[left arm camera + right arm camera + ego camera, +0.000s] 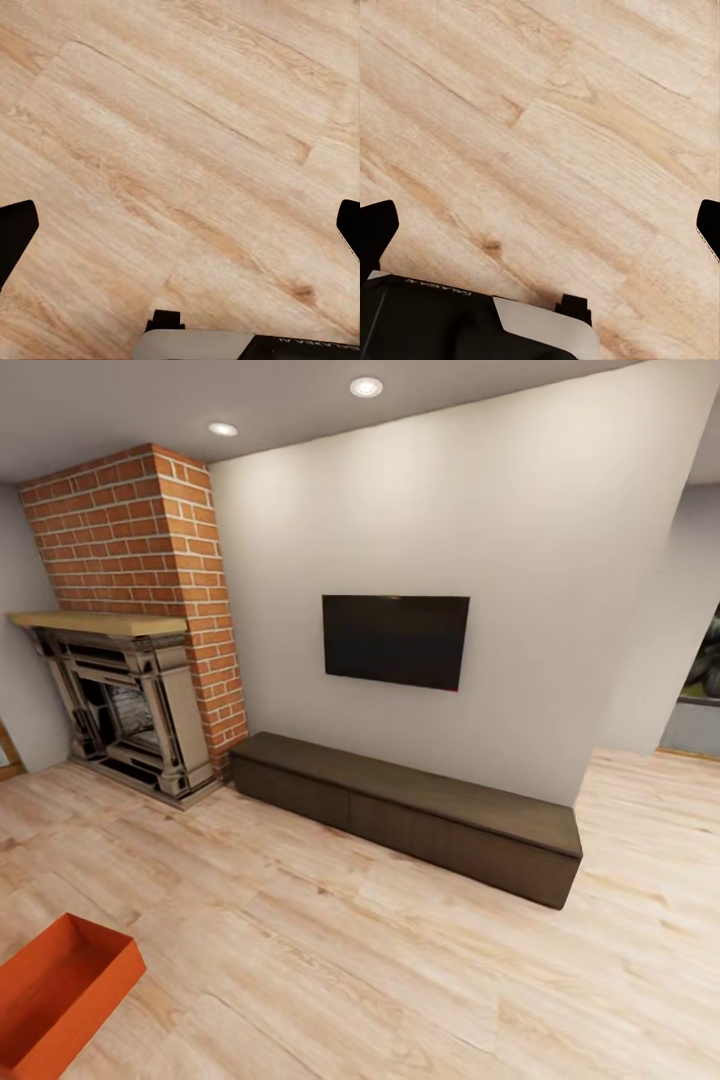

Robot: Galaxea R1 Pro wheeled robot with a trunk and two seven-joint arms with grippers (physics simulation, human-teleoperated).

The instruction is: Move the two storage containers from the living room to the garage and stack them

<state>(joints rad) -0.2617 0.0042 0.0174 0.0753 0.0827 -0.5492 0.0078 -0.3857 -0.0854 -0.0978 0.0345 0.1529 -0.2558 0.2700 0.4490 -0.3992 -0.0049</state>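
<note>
One orange-red storage container (55, 990) stands open-topped on the light wood floor of the living room, at the lower left corner of the head view and partly cut off by the frame edge. In the left wrist view, my left gripper (180, 225) is open, its dark fingertips (15, 229) wide apart over bare wood planks. My right gripper (540, 225) is open too, fingertips (375, 229) spread over the same flooring with nothing between them. Neither gripper is near the container.
A long, low dark wood cabinet (410, 810) runs along the pale wall under a black TV (395, 640). A brick fireplace (130, 690) fills the left corner. An opening (695, 690) shows at the far right. Wood floor (400, 960) spreads ahead.
</note>
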